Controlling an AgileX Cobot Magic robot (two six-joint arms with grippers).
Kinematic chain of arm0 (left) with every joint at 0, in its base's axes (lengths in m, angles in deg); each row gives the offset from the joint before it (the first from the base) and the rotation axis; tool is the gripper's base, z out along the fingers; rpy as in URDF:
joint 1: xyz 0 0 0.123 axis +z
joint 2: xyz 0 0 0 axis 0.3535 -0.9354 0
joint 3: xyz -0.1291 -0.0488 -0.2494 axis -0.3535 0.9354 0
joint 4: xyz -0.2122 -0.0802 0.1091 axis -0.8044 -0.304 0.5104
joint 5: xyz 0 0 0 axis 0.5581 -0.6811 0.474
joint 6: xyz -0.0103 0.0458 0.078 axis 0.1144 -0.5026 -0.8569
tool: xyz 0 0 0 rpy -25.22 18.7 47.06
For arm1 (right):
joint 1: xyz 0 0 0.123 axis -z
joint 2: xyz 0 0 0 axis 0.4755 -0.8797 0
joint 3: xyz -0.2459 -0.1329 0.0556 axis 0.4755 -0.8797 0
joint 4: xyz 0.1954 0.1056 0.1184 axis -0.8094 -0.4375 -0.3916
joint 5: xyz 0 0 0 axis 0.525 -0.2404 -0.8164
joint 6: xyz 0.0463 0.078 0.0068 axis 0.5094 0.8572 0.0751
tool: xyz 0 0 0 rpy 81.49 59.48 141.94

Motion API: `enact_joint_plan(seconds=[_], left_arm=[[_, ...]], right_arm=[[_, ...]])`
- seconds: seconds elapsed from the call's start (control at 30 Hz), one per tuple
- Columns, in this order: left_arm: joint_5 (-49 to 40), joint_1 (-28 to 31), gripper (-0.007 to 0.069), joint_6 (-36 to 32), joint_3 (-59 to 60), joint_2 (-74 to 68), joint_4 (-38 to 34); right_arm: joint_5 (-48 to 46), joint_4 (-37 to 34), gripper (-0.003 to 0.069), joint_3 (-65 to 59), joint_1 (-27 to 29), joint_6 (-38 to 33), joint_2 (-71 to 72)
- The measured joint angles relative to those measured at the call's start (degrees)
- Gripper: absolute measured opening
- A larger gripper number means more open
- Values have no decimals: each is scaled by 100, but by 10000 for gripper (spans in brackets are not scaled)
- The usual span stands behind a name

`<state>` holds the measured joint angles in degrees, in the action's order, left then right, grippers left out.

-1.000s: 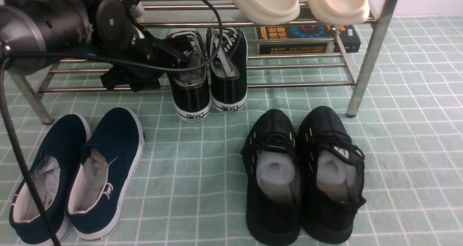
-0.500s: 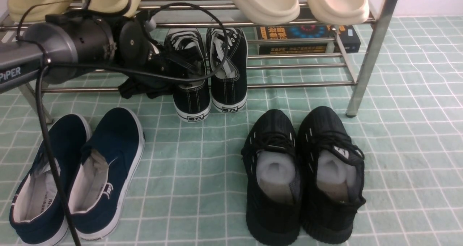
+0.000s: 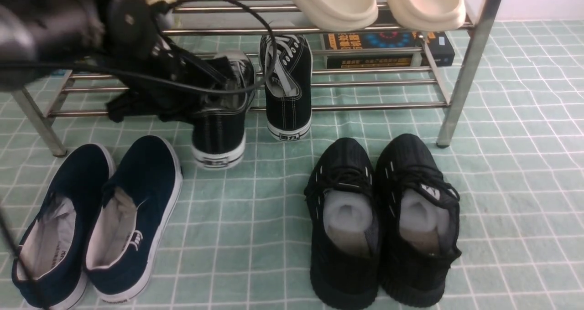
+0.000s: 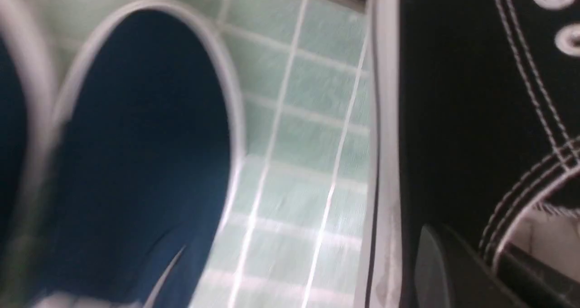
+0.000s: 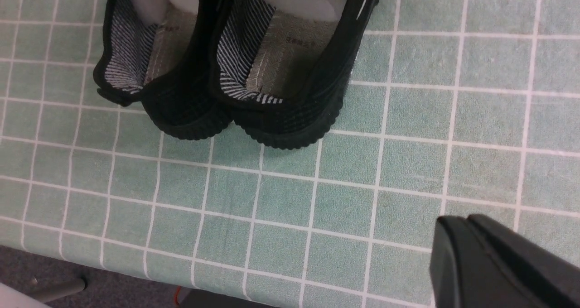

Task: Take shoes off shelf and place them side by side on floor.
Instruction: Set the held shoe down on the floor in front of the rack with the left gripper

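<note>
My left gripper (image 3: 222,78) is shut on the side wall of the left black canvas sneaker (image 3: 220,127), one finger inside its opening and one outside. That shoe is pulled out past the shelf's front bar (image 3: 374,105), with its white heel over the pale green floor (image 3: 255,219). In the left wrist view the sneaker (image 4: 457,117) fills the side, with a dark finger (image 4: 435,267) pressed on it. The second sneaker (image 3: 288,89) still stands on the lower tier. My right gripper (image 5: 487,249) hangs over the floor (image 5: 408,172), shut and holding nothing.
Navy slip-ons (image 3: 132,200) lie on the floor at the left, right beside the held shoe; one navy toe (image 4: 140,145) shows close by. All-black knit sneakers (image 3: 383,219) sit right of centre. Cream slippers (image 3: 333,4) rest on the top tier, a dark box (image 3: 388,50) behind the rack.
The left arm has drawn back and to the left, pulling the left sneaker away from its mate and out over the floor. The other sneaker has not moved.
</note>
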<state>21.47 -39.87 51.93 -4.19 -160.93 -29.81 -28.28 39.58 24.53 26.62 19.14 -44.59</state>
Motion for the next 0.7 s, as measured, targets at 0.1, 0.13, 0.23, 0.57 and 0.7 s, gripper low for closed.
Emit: enact_joint_plan(seconds=[0.1, 0.13, 0.23, 0.57, 0.7], left_arm=[[-430, 0, 8, -205, -7, 553, 83], [-621, 0, 8, -294, -15, 687, 83], [-1130, 0, 8, -462, -15, 836, 103], [-1046, 0, 8, -553, 1047, 856, 54], [-546, 0, 10, -356, 1634, 856, 50]], right_arm=[[0, -20, 38, 0, 0, 0, 0], [0, -33, 38, 0, 0, -6, 0], [0, -45, 41, 0, 0, -6, 0], [0, -59, 54, 0, 0, -10, 0], [4, -59, 57, 0, 0, -10, 0]])
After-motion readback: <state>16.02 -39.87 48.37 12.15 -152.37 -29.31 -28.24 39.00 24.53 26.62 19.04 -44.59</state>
